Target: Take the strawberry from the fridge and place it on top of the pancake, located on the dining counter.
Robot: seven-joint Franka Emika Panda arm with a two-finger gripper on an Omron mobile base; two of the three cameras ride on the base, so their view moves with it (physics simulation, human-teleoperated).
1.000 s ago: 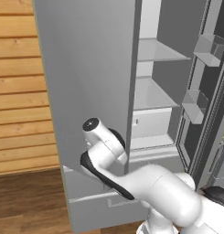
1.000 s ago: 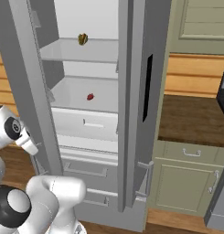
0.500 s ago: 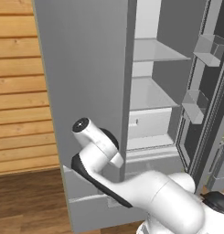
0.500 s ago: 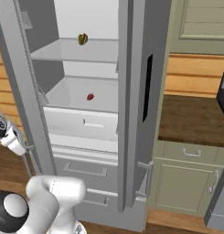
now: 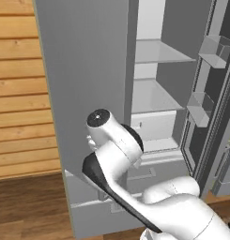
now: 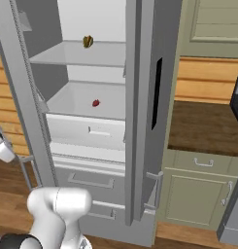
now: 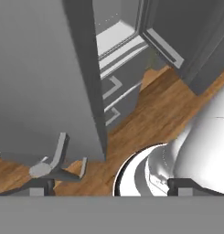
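The fridge (image 6: 140, 121) stands open, the strawberry (image 6: 95, 102) on its lower shelf (image 6: 72, 104). The claw (image 7: 111, 185) gapes wide, empty, by the door handle (image 7: 56, 160). No writing is readable.

Even, flat rendered light is reaching me; soft shading is darkening the fridge (image 6: 140, 121) door faces; edges are looking slightly jagged.
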